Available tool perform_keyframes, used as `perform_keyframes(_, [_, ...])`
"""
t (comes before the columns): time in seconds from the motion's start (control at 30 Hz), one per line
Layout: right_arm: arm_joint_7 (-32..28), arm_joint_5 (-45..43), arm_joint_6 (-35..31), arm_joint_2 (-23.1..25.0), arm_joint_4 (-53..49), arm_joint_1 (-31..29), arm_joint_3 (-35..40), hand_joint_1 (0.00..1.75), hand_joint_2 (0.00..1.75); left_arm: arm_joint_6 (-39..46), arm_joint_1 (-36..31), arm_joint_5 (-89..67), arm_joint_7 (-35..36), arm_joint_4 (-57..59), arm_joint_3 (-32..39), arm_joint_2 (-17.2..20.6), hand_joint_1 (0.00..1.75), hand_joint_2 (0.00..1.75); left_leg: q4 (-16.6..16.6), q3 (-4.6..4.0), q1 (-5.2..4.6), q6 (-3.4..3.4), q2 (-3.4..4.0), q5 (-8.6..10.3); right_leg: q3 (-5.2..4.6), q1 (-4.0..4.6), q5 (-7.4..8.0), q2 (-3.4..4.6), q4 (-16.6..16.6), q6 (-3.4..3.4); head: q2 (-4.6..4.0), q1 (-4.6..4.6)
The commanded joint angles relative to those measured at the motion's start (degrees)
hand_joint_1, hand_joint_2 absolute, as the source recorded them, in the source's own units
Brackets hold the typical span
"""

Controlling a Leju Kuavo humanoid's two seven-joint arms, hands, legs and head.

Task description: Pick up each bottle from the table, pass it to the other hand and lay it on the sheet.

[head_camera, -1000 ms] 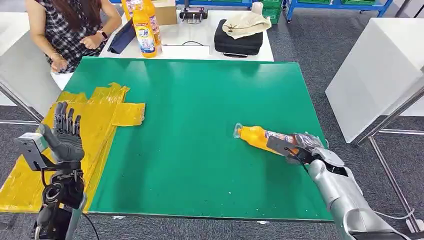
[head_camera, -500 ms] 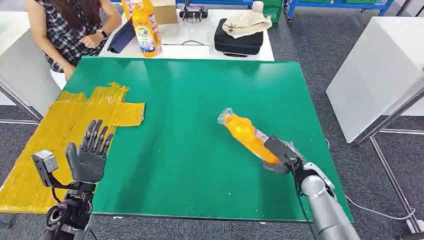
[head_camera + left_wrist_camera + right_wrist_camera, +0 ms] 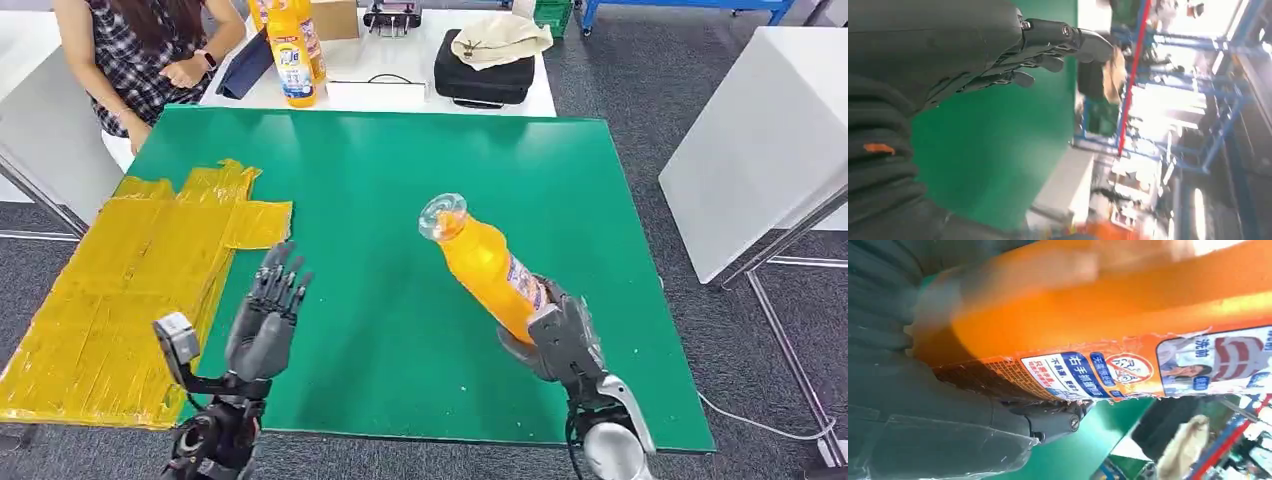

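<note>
Head view: right robot hand (image 3: 556, 340) gripping orange bottle (image 3: 487, 264) aloft over green worktop (image 3: 400, 170), blue-and-white label with Chinese print; left robot hand (image 3: 265, 320) spread, holding nothing, beside yellow sheet (image 3: 110, 290)

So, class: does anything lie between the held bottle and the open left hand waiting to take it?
Nothing visible does. The right hand holds the bottle tilted up over the green mat, and the left hand waits with fingers spread. Bare mat lies between them.
</note>
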Motion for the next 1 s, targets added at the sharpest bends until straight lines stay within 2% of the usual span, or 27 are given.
perform_keyframes(0.03, [0.79, -0.51, -5.67, 4.51, 10.78, -7.66, 10.02, 1.75, 1.75, 1.46, -2.62, 1.91, 0.48, 1.85, -9.06, -2.37, 0.0, 1.75, -0.02, 0.32, 0.0, -0.03, 0.17, -0.1, 0.29, 0.02, -0.07, 0.03, -0.02, -0.01, 0.0, 0.0])
perform_keyframes(0.17, [3.42, 0.98, -7.3, 8.42, 13.01, -10.42, 11.23, 1.75, 1.75, 1.38, -4.56, 3.5, 1.34, 2.42, -9.46, -3.49, 0.0, 1.75, 0.0, 0.15, 0.03, -0.03, 0.13, 0.02, 0.09, 0.02, -0.02, 0.0, 0.02, -0.02, 0.0, -0.02])
perform_keyframes(0.23, [3.42, 0.98, -7.3, 8.42, 13.01, -10.42, 11.23, 1.75, 1.75, 1.38, -4.56, 3.5, 1.34, 2.42, -9.46, -3.49, 0.0, 1.75, -0.01, 0.35, 0.02, -0.07, 0.18, -0.05, 0.29, 0.02, -0.11, -0.01, 0.04, -0.02, 0.0, -0.02])
perform_keyframes(0.4, [3.28, 0.9, -7.24, 8.16, 13.0, -10.17, 11.18, 1.75, 1.75, 1.38, -4.43, 3.49, 1.32, 2.46, -9.44, -3.32, 0.0, 1.75, -0.04, 0.15, 0.06, -0.05, 0.04, 0.08, 0.13, 0.04, -0.03, -0.06, -0.02, 0.01, 0.0, -0.02])
perform_keyframes(0.47, [3.28, 0.9, -7.24, 8.16, 13.0, -10.17, 11.18, 1.75, 1.75, 1.38, -4.43, 3.49, 1.32, 2.46, -9.44, -3.32, 0.0, 1.75, -0.04, 0.46, 0.02, -0.02, 0.07, -0.07, 0.46, 0.02, -0.17, -0.12, -0.03, 0.05, 0.0, 0.0])
perform_keyframes(0.5, [3.65, 0.67, -6.75, 9.15, 13.12, -10.35, 10.69, 1.75, 1.75, 1.59, -4.79, 3.7, 1.45, 2.54, -9.79, -3.35, 0.0, 1.75, -0.04, 0.17, 0.03, -0.04, 0.08, 0.06, 0.16, 0.02, -0.04, -0.04, -0.02, 0.01, 0.0, 0.0])
perform_keyframes(0.77, [6.25, 3.97, -4.42, 15.81, 19.77, -14.87, 10.26, 1.75, 1.75, 4.1, -6.88, 5.14, 2.92, 4.08, -11.7, -5.21, 0.0, 1.75, -0.04, 0.14, 0.01, -0.08, 0.1, 0.05, 0.09, 0.02, -0.04, -0.03, 0.01, -0.01, 0.0, 0.0])
perform_keyframes(0.93, [6.5, 7.62, -3.15, 18.13, 22.41, -14.67, 12.41, 1.75, 1.75, 6.08, -4.85, 5.03, 4.51, -0.35, -9.36, -5.69, 0.0, 1.75, -0.02, 0.24, 0.04, -0.07, 0.18, -0.03, 0.18, 0.03, -0.11, 0.02, 0.01, 0.0, 0.0, 0.0])
perform_keyframes(1.0, [7.08, 9.66, -3.56, 18.78, 23.93, -14.94, 14.12, 1.75, 1.75, 6.43, -4.58, 5.12, 5.41, -2.1, -8.35, -5.52, 0.0, 1.75, -0.03, 0.04, 0.04, -0.07, 0.15, 0.06, -0.02, 0.03, -0.02, 0.05, 0.03, -0.01, 0.0, 0.0])
